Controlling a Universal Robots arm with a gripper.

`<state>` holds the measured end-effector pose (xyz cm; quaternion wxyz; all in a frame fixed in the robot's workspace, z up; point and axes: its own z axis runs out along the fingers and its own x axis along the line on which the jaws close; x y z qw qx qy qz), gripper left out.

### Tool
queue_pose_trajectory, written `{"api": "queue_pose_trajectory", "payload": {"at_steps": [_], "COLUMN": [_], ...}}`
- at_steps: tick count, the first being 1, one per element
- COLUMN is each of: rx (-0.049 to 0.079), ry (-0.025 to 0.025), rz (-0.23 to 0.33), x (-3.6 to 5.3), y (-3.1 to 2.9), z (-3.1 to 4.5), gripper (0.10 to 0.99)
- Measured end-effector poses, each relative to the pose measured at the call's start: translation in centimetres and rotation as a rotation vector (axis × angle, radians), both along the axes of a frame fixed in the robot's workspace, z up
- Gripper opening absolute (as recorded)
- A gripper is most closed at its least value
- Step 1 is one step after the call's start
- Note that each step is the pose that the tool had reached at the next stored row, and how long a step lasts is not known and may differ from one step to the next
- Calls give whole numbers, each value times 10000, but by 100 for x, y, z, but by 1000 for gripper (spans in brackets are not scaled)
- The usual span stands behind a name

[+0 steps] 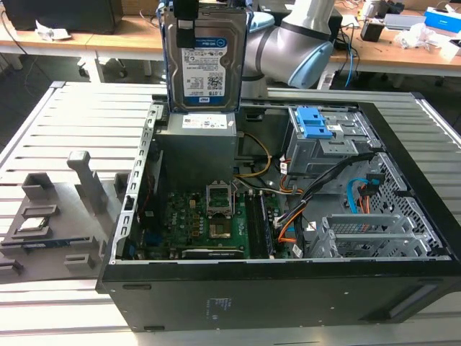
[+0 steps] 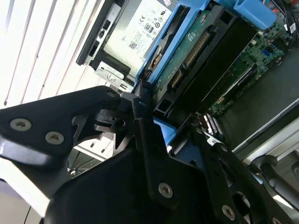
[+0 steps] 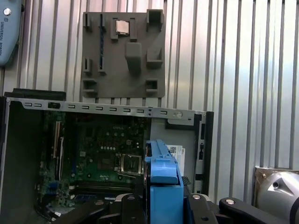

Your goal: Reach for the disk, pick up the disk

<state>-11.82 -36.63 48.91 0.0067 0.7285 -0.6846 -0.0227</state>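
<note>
The disk hangs upright in the air above the back left of the open computer case, its white-and-blue label facing the exterior camera. My gripper grips it from the top and is shut on it. In the second wrist view the black fingers clamp the disk by its blue rail, and its green circuit side shows. In the first wrist view the disk's blue rail stands edge-on in my gripper, above the grey power supply.
Under the disk lies the grey power supply. The case also holds the motherboard, a drive cage with blue latches and loose cables. A grey fixture plate with a small chip rests on the slatted table at the exterior view's left.
</note>
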Motion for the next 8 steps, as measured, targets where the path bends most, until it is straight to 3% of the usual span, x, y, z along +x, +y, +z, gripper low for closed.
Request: {"api": "queue_pose_trajectory", "payload": {"at_steps": [8], "rx": [0], "ry": [0], "rz": [1], "x": [287], "y": [0], "z": [0], "gripper": [365]}}
